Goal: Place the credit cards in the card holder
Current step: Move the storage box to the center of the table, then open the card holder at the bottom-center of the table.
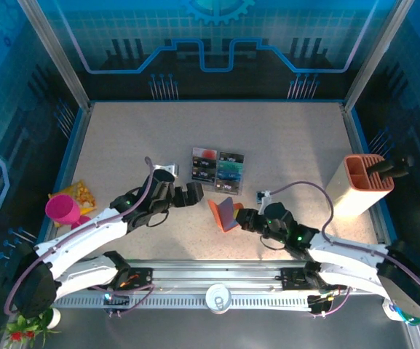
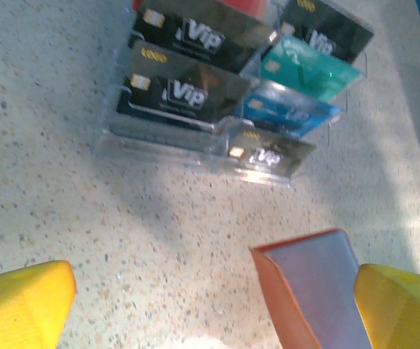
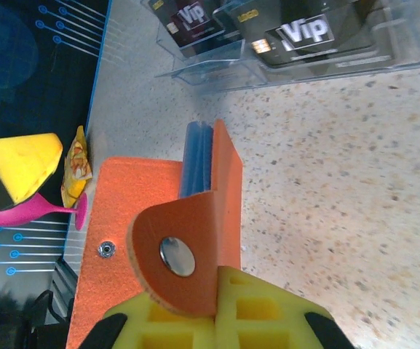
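The right gripper [image 1: 244, 218] is just below the middle of the top view. Its jaws are closed on the orange holder [image 1: 226, 213], at the end with the snap tab [image 3: 175, 258], and the holder stands upright. The left gripper [image 1: 186, 195] is to the left of the holder. Its jaws are wide apart with nothing in them. The cards [image 1: 218, 166] sit in a clear tray [image 2: 159, 149] on the table [image 1: 297, 145], just above the holder in the picture.

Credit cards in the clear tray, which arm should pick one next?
Likely right. The left gripper, open, looks set to take over the holder; the right gripper is shut on the orange-red leather card holder.
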`<control>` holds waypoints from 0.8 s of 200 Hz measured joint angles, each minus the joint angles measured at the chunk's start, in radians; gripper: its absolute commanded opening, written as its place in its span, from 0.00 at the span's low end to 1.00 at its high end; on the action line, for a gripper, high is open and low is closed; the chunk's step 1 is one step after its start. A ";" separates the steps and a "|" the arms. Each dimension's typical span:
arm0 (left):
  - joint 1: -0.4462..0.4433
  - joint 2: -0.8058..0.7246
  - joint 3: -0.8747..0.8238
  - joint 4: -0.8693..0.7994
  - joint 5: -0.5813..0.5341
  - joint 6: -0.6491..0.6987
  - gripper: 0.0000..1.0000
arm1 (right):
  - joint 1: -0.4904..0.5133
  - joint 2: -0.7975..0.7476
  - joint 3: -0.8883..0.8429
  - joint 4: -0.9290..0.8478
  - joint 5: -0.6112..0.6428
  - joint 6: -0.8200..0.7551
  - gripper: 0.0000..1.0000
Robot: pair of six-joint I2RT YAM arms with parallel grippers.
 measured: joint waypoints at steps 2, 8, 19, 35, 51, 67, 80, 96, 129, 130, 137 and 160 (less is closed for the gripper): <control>-0.006 0.001 0.003 -0.006 0.000 0.000 0.99 | 0.004 0.008 0.003 0.005 0.003 0.000 0.00; -0.022 0.004 0.013 -0.019 -0.002 0.000 0.99 | 0.016 0.038 0.012 0.025 0.015 0.000 0.00; -0.052 0.015 0.029 -0.040 -0.012 0.001 0.99 | 0.035 0.089 0.029 0.062 0.039 0.000 0.00; -0.088 0.036 0.043 -0.064 -0.030 0.001 0.99 | 0.060 0.154 0.049 0.110 0.074 0.001 0.00; -0.116 0.063 0.047 -0.082 -0.050 -0.002 0.99 | 0.080 0.206 0.061 0.154 0.109 0.005 0.00; -0.134 0.102 0.047 -0.100 -0.073 -0.004 0.99 | 0.096 0.262 0.065 0.206 0.140 0.015 0.00; -0.142 0.132 0.047 -0.113 -0.095 -0.010 0.99 | 0.106 0.303 0.065 0.243 0.164 0.026 0.00; -0.144 0.162 0.047 -0.120 -0.120 -0.014 0.99 | 0.119 0.342 0.064 0.283 0.190 0.040 0.00; -0.144 0.218 0.039 -0.121 -0.160 -0.029 0.99 | 0.137 0.402 0.057 0.367 0.226 0.068 0.00; -0.144 0.219 0.039 -0.122 -0.161 -0.029 0.99 | 0.137 0.403 0.056 0.371 0.227 0.069 0.00; -0.144 0.232 0.035 -0.123 -0.169 -0.029 0.99 | 0.140 0.412 0.051 0.388 0.235 0.074 0.00; -0.145 0.266 0.019 -0.127 -0.193 -0.029 0.99 | 0.151 0.428 0.024 0.424 0.256 0.094 0.00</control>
